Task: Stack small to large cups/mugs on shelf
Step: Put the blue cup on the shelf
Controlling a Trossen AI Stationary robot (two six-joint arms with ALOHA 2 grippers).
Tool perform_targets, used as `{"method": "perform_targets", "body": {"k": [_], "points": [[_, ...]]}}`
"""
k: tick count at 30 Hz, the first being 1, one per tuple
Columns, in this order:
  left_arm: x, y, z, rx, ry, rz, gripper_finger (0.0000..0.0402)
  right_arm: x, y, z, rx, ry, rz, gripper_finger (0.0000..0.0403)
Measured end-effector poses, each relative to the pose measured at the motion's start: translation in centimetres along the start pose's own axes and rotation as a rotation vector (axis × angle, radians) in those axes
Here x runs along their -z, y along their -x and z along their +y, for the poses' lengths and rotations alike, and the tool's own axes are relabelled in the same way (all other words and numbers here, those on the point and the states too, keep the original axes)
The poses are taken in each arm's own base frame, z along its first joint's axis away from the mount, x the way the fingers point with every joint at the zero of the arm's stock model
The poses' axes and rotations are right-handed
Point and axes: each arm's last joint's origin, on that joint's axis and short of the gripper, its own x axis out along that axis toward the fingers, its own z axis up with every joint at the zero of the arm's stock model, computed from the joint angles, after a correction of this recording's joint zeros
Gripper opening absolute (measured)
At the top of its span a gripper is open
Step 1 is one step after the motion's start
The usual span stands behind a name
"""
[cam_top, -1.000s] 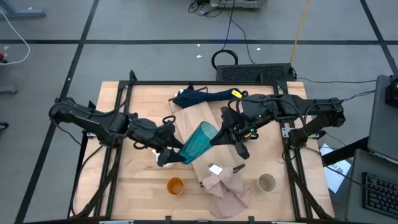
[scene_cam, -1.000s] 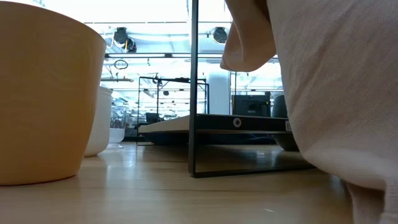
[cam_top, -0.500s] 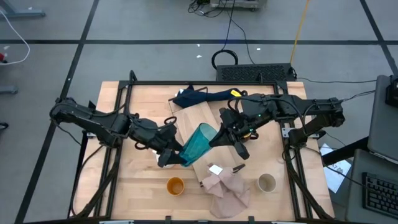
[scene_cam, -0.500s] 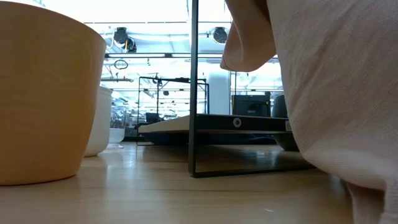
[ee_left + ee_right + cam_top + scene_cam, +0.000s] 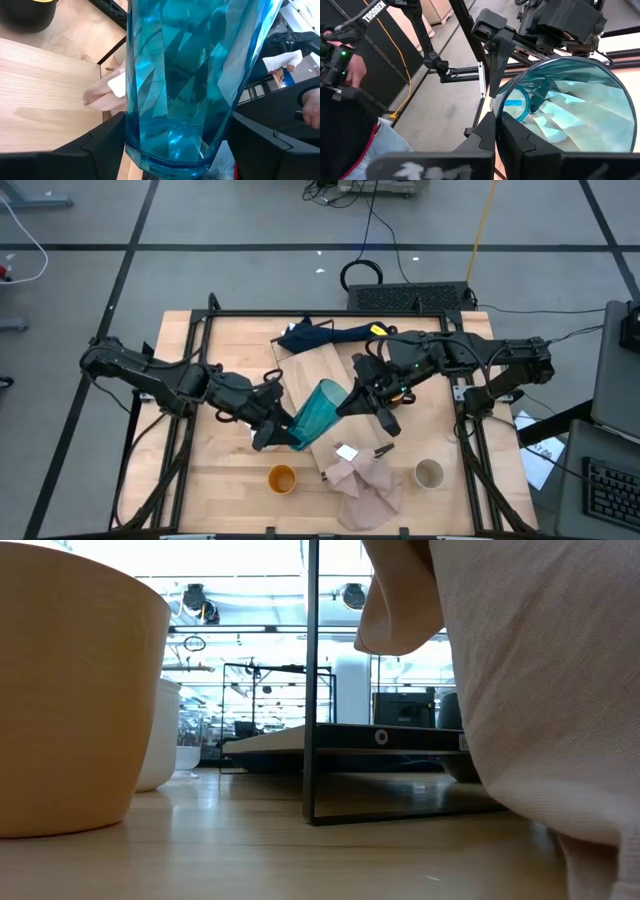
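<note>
The teal cup (image 5: 318,412) hangs tilted over the pale wood shelf (image 5: 322,368), its mouth toward the table's right and its base toward the left. My right gripper (image 5: 350,402) is shut on its rim. My left gripper (image 5: 280,428) comes from the left, and its fingers close round the cup's base end (image 5: 170,150). An orange cup (image 5: 282,478) and a beige-grey cup (image 5: 429,473) stand on their bases near the front edge. In the low view a white mug (image 5: 160,735) stands behind the orange cup (image 5: 70,690). My left gripper has the teal cup's lower wall, just above the base (image 5: 131,135), between its two fingers (image 5: 100,145), one on each side. The fingers lie along the cup from its base end. The cup is clear of the shelf and tilted. My right gripper pinches the cup's rim (image 5: 496,111), one finger inside the mouth (image 5: 520,142) and one outside. It comes from the table's right, slanting slightly down. The cup's mouth faces this gripper.
A pinkish-beige cloth (image 5: 365,485) lies over the shelf's near end, and a dark blue cloth (image 5: 320,335) lies at its far end. Black frame rails (image 5: 190,380) run along both table sides. A person (image 5: 345,125) stands beyond the table's edge.
</note>
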Motion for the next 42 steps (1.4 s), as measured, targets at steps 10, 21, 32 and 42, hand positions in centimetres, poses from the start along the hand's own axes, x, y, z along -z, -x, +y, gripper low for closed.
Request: {"method": "perform_targets", "body": {"k": [10,21,32,42], "points": [[-0.2,0.0,-0.3,0.041,0.024,-0.009,0.0322,-0.3,0.2,-0.3,-0.025,-0.056,-0.007,0.0],[-0.6,0.1,-1.7,0.22,0.125,-0.004,0.0316,-1.6,1.1,-1.8,-0.172,-0.124,-0.051,0.0],[-0.7,0.2,-2.6,0.315,0.187,0.002,0.0289,-0.6,-0.6,-3.3,-0.248,-0.206,-0.076,0.0],[-0.3,0.2,-2.7,0.292,0.206,0.012,0.0329,1.0,-2.6,-4.7,-0.32,-0.267,-0.103,0.0]]}}
